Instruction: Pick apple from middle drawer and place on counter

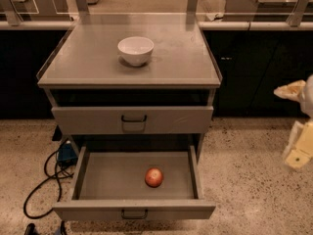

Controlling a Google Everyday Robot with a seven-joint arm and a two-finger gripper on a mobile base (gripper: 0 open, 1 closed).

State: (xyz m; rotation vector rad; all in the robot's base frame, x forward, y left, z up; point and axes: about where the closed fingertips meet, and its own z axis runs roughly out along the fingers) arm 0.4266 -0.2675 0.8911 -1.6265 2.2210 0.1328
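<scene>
The apple (154, 177), small and red-orange, lies in the pulled-out middle drawer (98, 180), a little right of its centre. The drawer's front panel has a small black loop handle (134, 214). The counter (181, 58) is the flat grey top of the cabinet above. My gripper (297, 153) shows as pale cream parts at the right edge of the camera view. It hangs beside the cabinet at about drawer height, well right of the apple and apart from everything.
A white bowl (135, 50) stands on the counter, left of centre. A closed drawer (132, 120) sits above the open one. A black cable (44, 180) and a blue object (66, 153) lie on the floor to the left. Steel tables with glass panels stand behind.
</scene>
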